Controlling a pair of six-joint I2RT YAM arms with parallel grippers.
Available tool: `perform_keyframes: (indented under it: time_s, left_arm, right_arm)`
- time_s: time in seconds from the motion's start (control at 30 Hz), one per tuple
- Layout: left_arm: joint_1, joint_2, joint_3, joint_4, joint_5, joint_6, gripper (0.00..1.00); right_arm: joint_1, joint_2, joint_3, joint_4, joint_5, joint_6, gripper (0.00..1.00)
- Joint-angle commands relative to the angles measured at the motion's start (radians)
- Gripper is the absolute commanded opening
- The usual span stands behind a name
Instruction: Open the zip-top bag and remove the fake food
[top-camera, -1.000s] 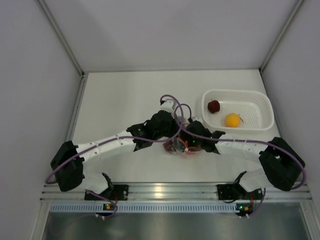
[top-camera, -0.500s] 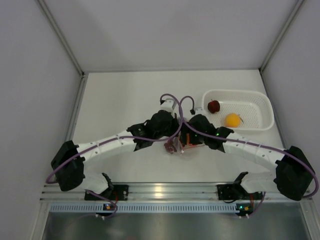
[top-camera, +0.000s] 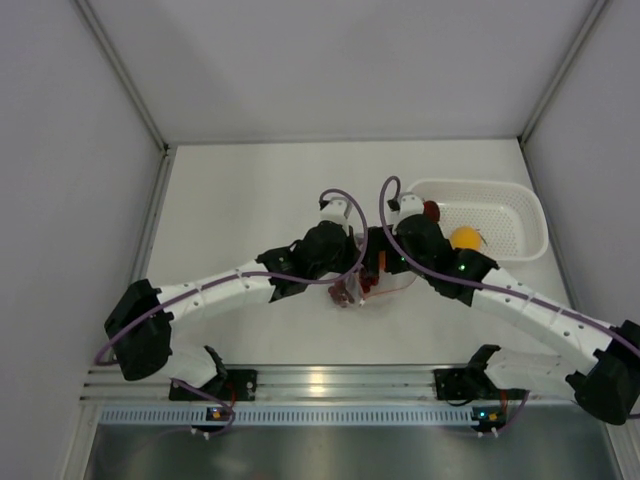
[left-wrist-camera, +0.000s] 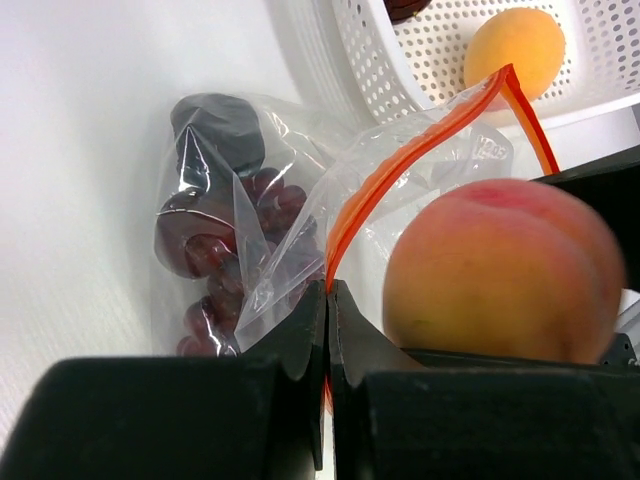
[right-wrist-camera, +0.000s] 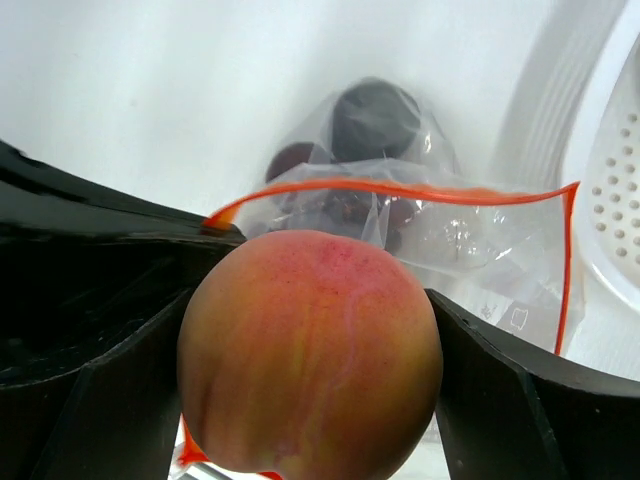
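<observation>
The clear zip-top bag (left-wrist-camera: 290, 230) lies on the white table, its red-orange zip strip (left-wrist-camera: 400, 170) standing open. My left gripper (left-wrist-camera: 328, 300) is shut on one end of that strip. A dark purple grape bunch (left-wrist-camera: 215, 270) and a blackish piece (left-wrist-camera: 215, 125) sit inside the bag. My right gripper (right-wrist-camera: 310, 360) is shut on the orange-red peach (right-wrist-camera: 310, 350), which is held just outside the bag's mouth (right-wrist-camera: 400, 190). From above, both grippers meet over the bag (top-camera: 375, 290); only a sliver of the peach shows there between the right gripper's fingers.
A white perforated basket (top-camera: 500, 195) stands to the right of the bag, close to the right wrist. It holds an orange-yellow round fruit (top-camera: 466, 238) and a dark red piece (top-camera: 430, 210). Grey walls enclose the table on three sides.
My right arm has swung away from the near edge and toward the basket, carrying the peach out of the bag. The left gripper has stayed shut on the strip.
</observation>
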Motion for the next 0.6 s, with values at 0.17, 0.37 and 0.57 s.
perform_keyframes:
  time_s: [0.17,0.37,0.57]
  left_arm:
    - [-0.002,0.0,-0.008,0.041,-0.042,-0.001,0.0]
    - [0.002,-0.009,-0.022,0.035,-0.103,-0.004,0.0]
    - [0.06,-0.035,-0.056,0.006,-0.141,-0.016,0.0]
  right_arm:
    - [-0.002,-0.122,0.075,0.037,0.003,-0.063,0.48]
    - [-0.112,-0.186,0.123,0.001,0.178,-0.114,0.47]
    - [-0.279,-0.139,0.121,-0.015,0.263,-0.124,0.47]
